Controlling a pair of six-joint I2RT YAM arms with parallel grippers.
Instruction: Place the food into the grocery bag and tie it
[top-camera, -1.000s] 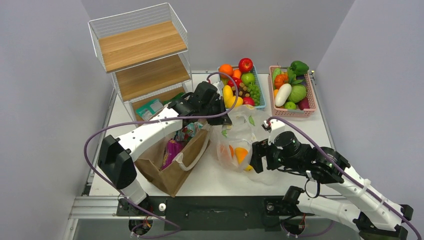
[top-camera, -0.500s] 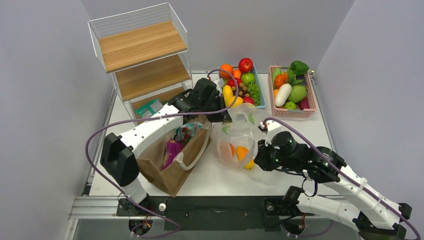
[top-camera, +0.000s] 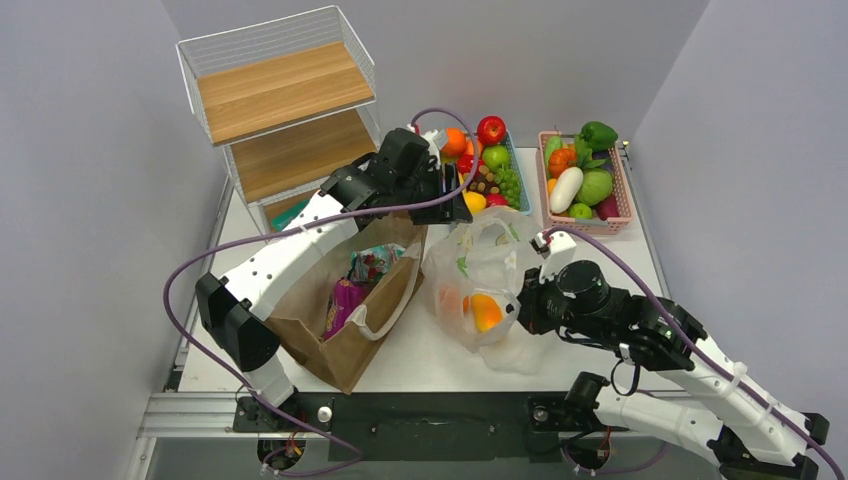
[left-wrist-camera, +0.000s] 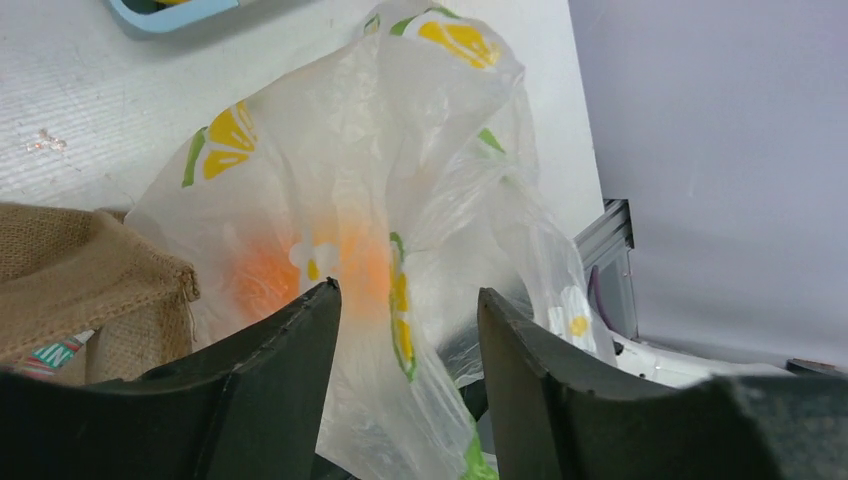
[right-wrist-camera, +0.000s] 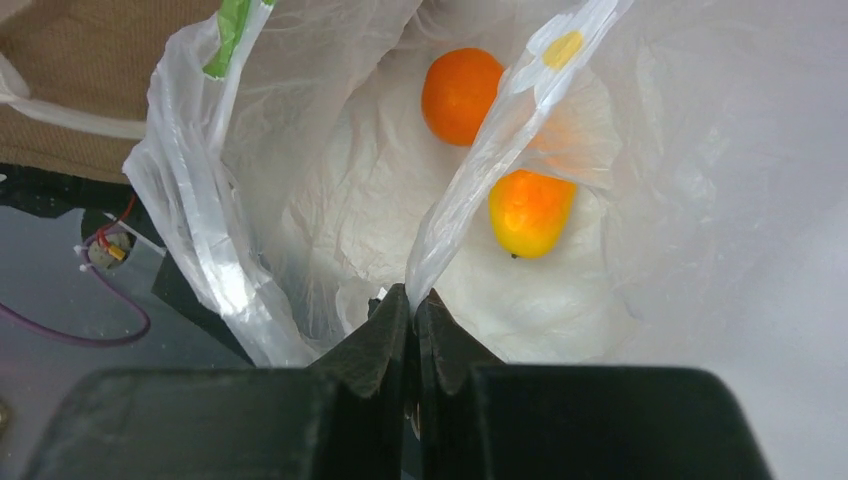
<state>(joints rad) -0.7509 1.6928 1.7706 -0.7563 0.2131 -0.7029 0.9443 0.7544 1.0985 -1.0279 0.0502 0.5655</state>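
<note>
The grocery bag stands crumpled mid-table, printed with lemon slices. Inside it lie an orange fruit and a yellow-orange fruit, seen through the film as an orange fruit. My right gripper is at the bag's right side, shut on a strip of its rim. My left gripper hangs above the bag's far-left edge, open; loose film drapes in the gap, unclamped. Purple and green snack packets sit in a brown bag.
The brown bag with white handles stands left of the grocery bag, under my left arm. A wire shelf rack is at the back left. A blue basket of fruit and a pink basket of vegetables stand along the back.
My left gripper opened, let go of the bag's edge and rose toward the back. My right gripper moved in to the bag and shut on its rim.
</note>
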